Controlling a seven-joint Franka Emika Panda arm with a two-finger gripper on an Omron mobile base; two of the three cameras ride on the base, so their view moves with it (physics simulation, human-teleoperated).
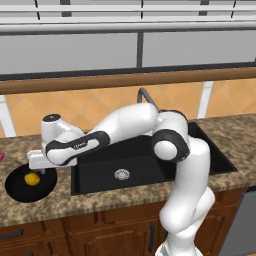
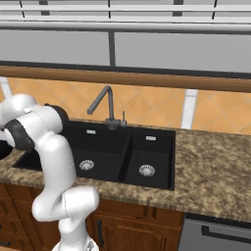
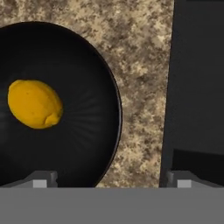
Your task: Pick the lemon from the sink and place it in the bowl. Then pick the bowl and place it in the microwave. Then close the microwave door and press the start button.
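Over the bench left of the sink (image 1: 150,165), our jaws hang wide open and empty, lemon (image 3: 34,104) already in the bowl (image 3: 92,118), so we'd straddle the near rim squarely before closing.

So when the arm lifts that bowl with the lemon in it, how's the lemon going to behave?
The lemon is rounded and lies loose, near the middle of the bowl, so it will probably roll if the bowl tilts. The bowl looks shallow and glossy, so a steep tilt might let the lemon slide out. The gripper is open above the rim.
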